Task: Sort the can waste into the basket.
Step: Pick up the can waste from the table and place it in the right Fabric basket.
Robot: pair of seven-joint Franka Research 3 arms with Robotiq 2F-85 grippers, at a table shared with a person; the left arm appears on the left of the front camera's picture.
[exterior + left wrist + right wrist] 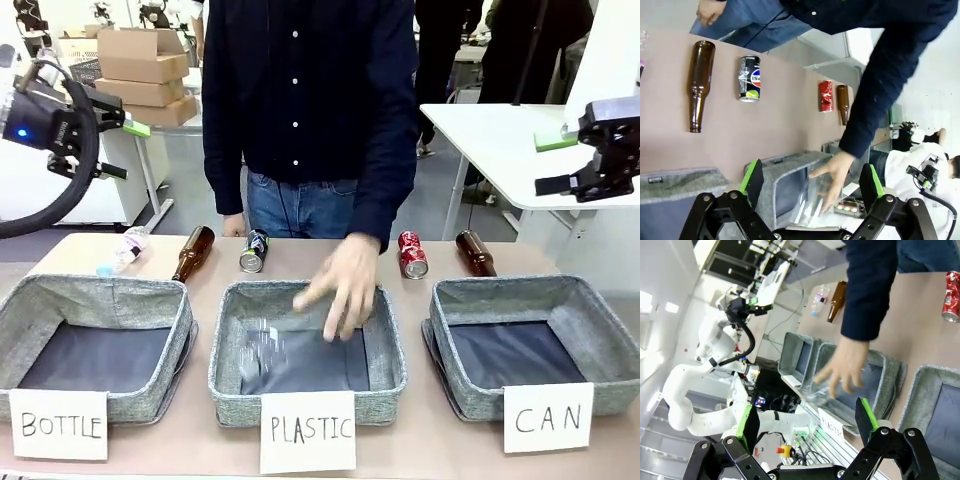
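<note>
Nearest, both arms are hanging raised at the table's sides, well above it. The left gripper (811, 175) is holding its green-padded fingers spread wide with nothing between them, and the right gripper (806, 410) is showing the same wide, empty gap. Below them, three grey woven-fabric rectangular baskets are sitting side by side along the near edge of the tan table (300, 258). White paper signs are leaning against their near walls, and narrow strips of bare top are showing between them. The basket with the handwritten "CAN" sign (510, 288) is lying at the robot's right end, its dark bottom bare and its rim open from above. The middle basket signed "PLASTIC" (225, 370) is holding a clear crumpled plastic bottle (265, 350), and a person's hand (345, 285) is hovering, blurred, over its far rim (whether it is touching that bottle I cannot tell). The basket signed "BOTTLE" (140, 400) is sitting at the left end. Beyond the baskets a row of things is lying near the far edge: a second clear plastic bottle (122, 250), a brown glass bottle (193, 253) and the small black dented metal can (254, 250) with a round logo. A broad gap is opening behind the hand, followed by the small red dented metal can (412, 254) with white print and another brown glass bottle (475, 253). Both cans are resting on the table outside the baskets, the red one nearer the "CAN" basket. A person in a dark shirt (300, 90) is standing at the far edge.
</note>
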